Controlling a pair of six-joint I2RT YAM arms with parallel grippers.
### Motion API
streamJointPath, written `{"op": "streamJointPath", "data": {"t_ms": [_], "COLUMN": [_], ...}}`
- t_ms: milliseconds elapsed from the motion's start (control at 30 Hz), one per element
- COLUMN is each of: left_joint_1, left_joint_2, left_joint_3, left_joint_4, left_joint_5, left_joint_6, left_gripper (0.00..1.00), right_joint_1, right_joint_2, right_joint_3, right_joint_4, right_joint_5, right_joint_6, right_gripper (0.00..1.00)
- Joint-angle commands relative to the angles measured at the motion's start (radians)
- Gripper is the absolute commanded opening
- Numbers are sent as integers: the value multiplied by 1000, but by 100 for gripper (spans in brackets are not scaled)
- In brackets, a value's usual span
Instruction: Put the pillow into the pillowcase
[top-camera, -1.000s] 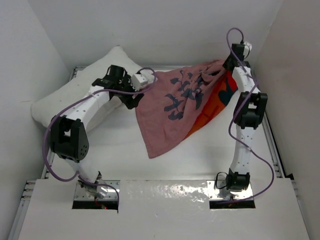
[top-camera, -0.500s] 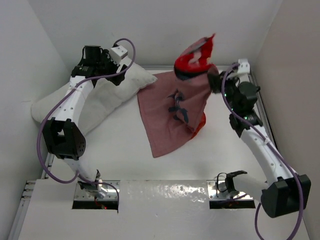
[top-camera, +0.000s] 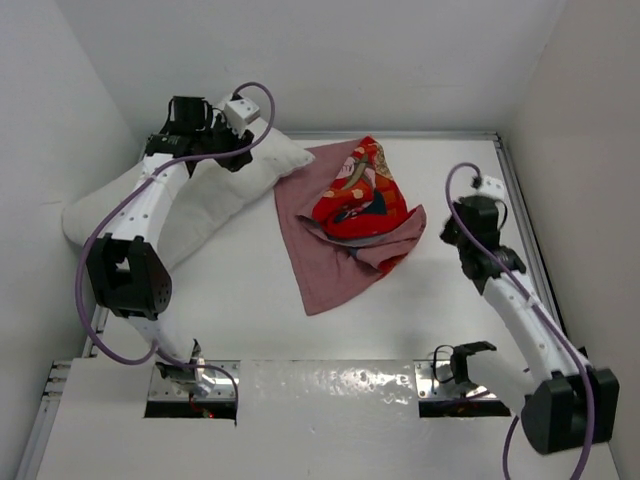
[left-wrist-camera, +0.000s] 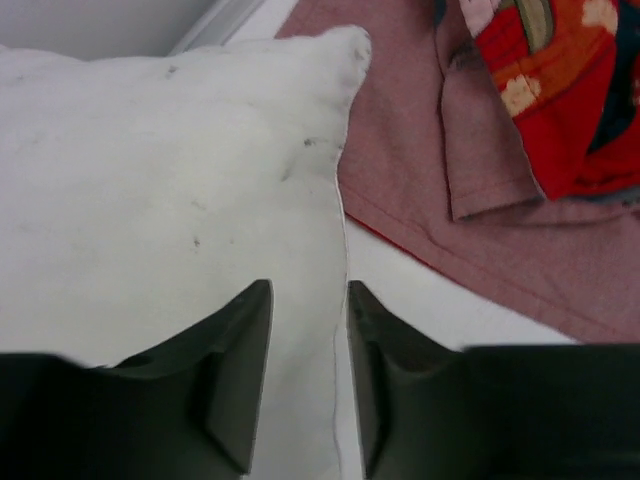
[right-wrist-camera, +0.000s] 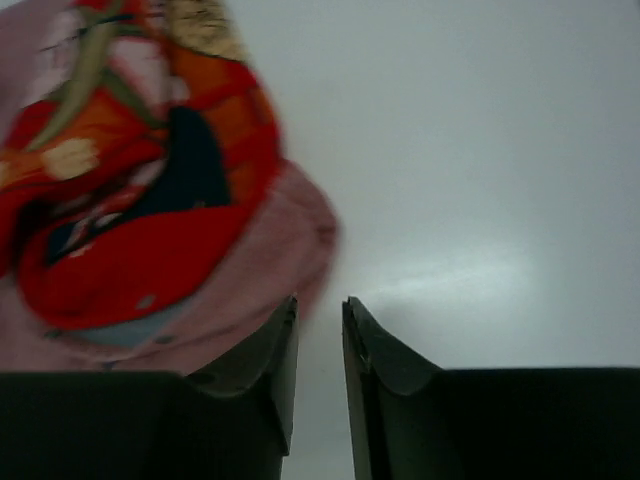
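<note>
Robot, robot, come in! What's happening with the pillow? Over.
Left fingers in the air above pillow, not gripping it. Right fingers slightly apart, empty. Pillowcase crumpled, pillow outside it. Nothing blocking.

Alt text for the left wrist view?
Dark fingers of the left gripper hover above the seam of the white pillow, which fills the left. The red printed pillowcase lies rumpled on the table at upper right.

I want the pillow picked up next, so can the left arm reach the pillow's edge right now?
Probably yes. The left claw hovers right over the pillow at its seamed edge, jaws apart, nothing in between; the pillowcase lies off to the side.
</note>
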Motion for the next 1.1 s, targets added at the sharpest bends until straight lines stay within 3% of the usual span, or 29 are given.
{"op": "streamJointPath", "data": {"t_ms": [0,33,67,133,167,267,367,567,667,800,833,900,967,1067], "left_joint_1": [-26,-40,-67,-102,-138,-179,-192,-227,-256,-258,-258,-262,-262,-261], "left_joint_2": [-5,-3,-3,5,12,52,125,313,345,386,405,434,466,479], "left_joint_3": [-32,-41,-62,-90,-123,-161,-133,-64,-116,-145,-151,-107,-86,-70], "left_joint_4": [18,14,12,10,33,63,76,177,263,355,375,383,392,409], "left_joint_5": [43,37,31,15,6,21,89,94,62,52,54,81,124,147], "left_joint_6": [9,6,7,31,38,23,4,-48,12,19,10,-20,-52,-89], "left_gripper": [30,25,17,17,24,50,62,65,73,76,76,73,59,17], "right_joint_1": [65,126,159,238,271,298,314,314,314,306,308,303,297,273], "right_joint_2": [206,271,335,518,625,753,859,922,969,991,989,965,924,861], "right_joint_3": [162,277,336,474,544,611,655,534,545,542,543,539,528,516], "right_joint_4": [164,125,85,4,-21,-29,-33,170,172,197,194,192,194,192], "right_joint_5": [-482,-524,-523,-527,-538,-581,-592,-577,-560,-581,-583,-586,-596,-574], "right_joint_6": [-376,-418,-451,-534,-577,-594,-614,-550,-478,-429,-421,-406,-401,-384], "right_gripper": [26,32,46,63,67,68,66,68,59,25,5,0,0,0]}}
